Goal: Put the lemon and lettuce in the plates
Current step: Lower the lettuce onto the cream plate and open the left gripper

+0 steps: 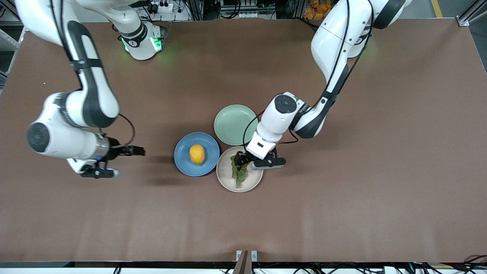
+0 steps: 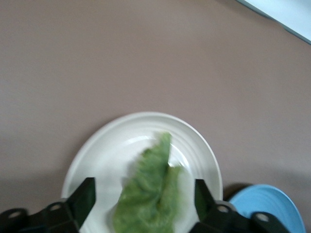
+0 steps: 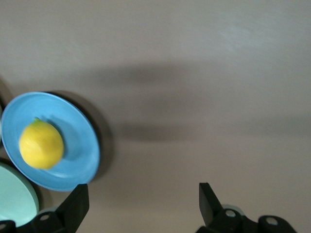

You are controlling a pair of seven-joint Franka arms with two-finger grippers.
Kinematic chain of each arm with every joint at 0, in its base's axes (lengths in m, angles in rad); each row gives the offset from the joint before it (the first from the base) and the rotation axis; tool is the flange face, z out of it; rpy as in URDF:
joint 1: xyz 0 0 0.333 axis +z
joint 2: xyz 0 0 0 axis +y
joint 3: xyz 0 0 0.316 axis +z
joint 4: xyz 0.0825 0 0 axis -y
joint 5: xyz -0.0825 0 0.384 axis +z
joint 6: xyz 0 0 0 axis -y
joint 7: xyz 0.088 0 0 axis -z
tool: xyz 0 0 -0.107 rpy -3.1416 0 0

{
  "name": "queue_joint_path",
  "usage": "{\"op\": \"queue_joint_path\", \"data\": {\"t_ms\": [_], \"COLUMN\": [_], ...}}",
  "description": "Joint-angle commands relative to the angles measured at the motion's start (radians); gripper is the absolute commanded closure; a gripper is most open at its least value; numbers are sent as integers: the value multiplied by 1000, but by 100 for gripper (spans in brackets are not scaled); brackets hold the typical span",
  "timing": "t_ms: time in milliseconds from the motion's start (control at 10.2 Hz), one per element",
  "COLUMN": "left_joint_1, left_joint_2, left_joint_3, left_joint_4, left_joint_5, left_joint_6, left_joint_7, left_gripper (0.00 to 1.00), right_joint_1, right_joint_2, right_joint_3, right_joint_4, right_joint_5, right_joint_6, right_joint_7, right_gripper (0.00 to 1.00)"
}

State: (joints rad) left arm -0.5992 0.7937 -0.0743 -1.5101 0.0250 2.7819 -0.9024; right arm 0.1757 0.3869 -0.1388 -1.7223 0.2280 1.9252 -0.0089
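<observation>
The lemon (image 1: 197, 154) lies on the blue plate (image 1: 182, 161); the right wrist view also shows the lemon (image 3: 41, 144) on that plate (image 3: 80, 150). The lettuce (image 1: 239, 174) lies flat on the beige plate (image 1: 224, 179), beside the blue plate toward the left arm's end. My left gripper (image 1: 240, 160) is well above the beige plate, open, with its fingers either side of the lettuce (image 2: 150, 194) and not touching it; the plate's rim (image 2: 97, 145) shows around the leaf. My right gripper (image 1: 133, 151) is open and empty over bare table toward the right arm's end.
A pale mint green plate (image 1: 236, 124) sits empty, farther from the front camera than the other two plates and touching them; its edge shows in the right wrist view (image 3: 14, 201). The brown table (image 1: 342, 190) spreads wide around the plates.
</observation>
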Motion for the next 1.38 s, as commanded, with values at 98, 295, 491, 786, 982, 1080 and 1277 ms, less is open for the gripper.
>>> {"op": "queue_joint_path", "data": {"t_ms": [98,295,491,786,982,1080,1277], "left_joint_1": [59,104,171,239,321,355,419], "left_joint_2": [-96,-128,-163,-208,-231,-246,-292], "left_joint_3": [21,19,19,22,22,22,13], "left_joint_4": [-4,-2,-4,-10,-12,-12,-24], "left_joint_5": [3,1,0,1,3,3,1], "left_joint_6": [-206,-289,-401,-516,-597,-658,-827], "left_joint_7": [72,131,213,282,391,440,503], "left_gripper": [0,0,0,0,0,0,0], "right_joint_1": [-89,-119,-145,-156,-166,-182,-180], "right_joint_2": [-132,-183,-238,-325,-365,-370,-372], "right_joint_3": [16,16,16,22,51,73,73], "right_joint_4": [-66,-66,-65,-51,-20,18,111], "right_joint_5": [-133,-139,-151,-199,-237,-243,-245], "right_joint_6": [-71,-95,-113,-162,-211,-256,-348], "right_joint_7": [-5,-3,-3,-34,-34,-34,-34], "right_gripper": [0,0,0,0,0,0,0]}}
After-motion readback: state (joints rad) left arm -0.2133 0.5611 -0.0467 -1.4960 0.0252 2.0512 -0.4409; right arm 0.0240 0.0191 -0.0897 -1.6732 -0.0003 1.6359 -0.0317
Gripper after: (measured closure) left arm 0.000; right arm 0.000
